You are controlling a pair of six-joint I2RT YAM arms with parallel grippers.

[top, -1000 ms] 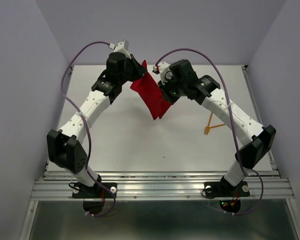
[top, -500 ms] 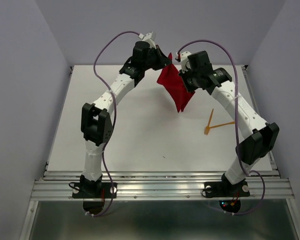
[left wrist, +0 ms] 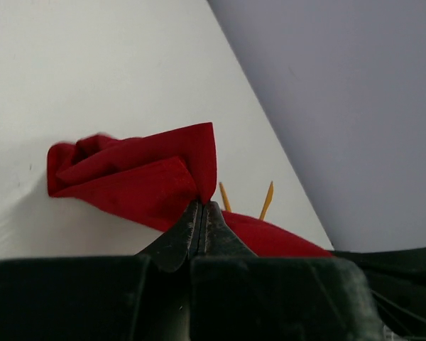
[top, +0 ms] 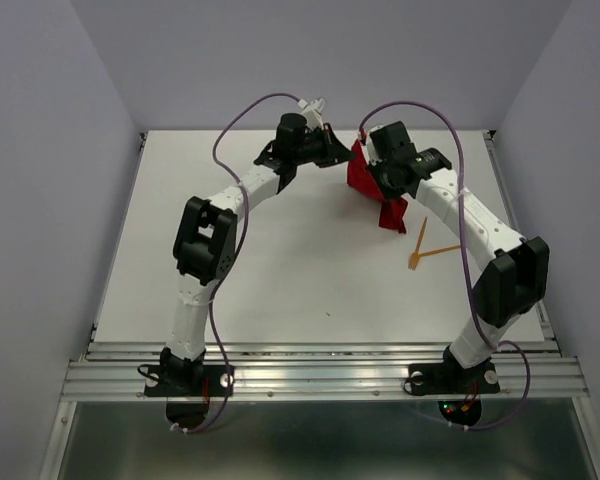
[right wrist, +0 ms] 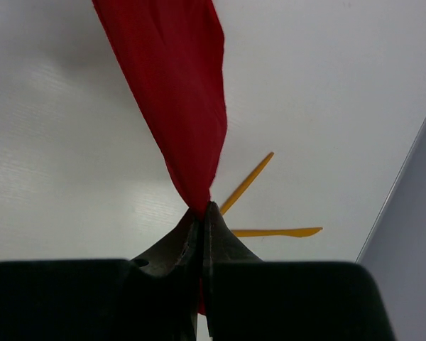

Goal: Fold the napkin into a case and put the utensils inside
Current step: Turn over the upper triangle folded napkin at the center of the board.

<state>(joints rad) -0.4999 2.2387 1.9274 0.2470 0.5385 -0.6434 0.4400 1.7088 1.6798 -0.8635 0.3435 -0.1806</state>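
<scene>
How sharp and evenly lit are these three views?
Top external: even, soft light, no glare, napkin and utensils sharp. Left wrist: left gripper dark and blurred up close, napkin mostly sharp. Right wrist: soft grey shadow on the table beside the napkin.

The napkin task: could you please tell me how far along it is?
Done: nothing looks finished, and no folded case is visible. In hand: the left gripper and the right gripper are both shut on the napkin, which hangs bunched between them. Left: folding it into a case and putting in the utensils, which lie bare on the table.
</scene>
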